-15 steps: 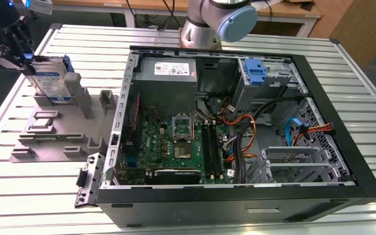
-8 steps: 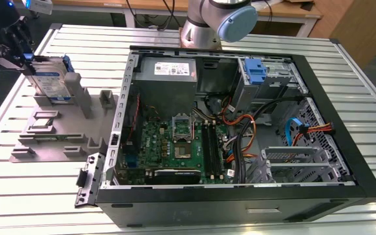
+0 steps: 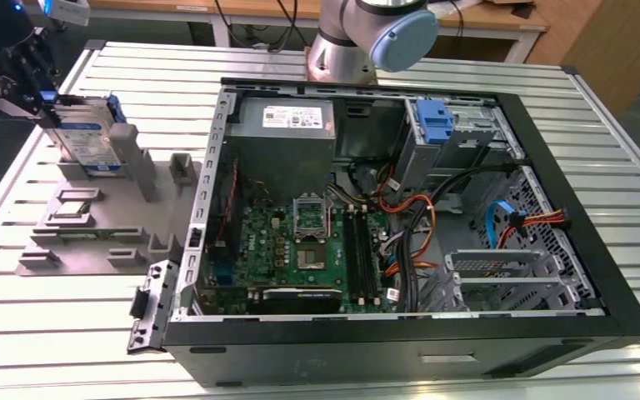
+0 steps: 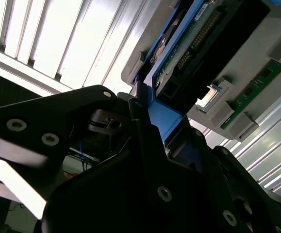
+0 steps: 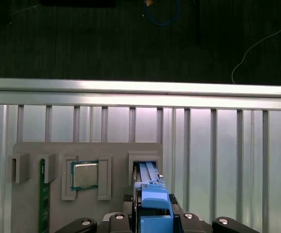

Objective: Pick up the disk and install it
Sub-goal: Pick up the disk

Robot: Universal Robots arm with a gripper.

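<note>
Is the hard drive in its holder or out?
In: the silver-grey hard drive with blue rails stands on edge in the grey plastic holder's slot, outside the black computer case, end effector at it.

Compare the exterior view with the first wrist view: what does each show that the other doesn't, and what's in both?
Exterior view: the open computer case with its motherboard and power supply, plus the arm's base. First wrist view: a green memory stick in the grey fixture, and a blue cable on the dark floor past the table. Both: the disk standing in the fixture's slot with the gripper at it, and the processor chip beside it.
</note>
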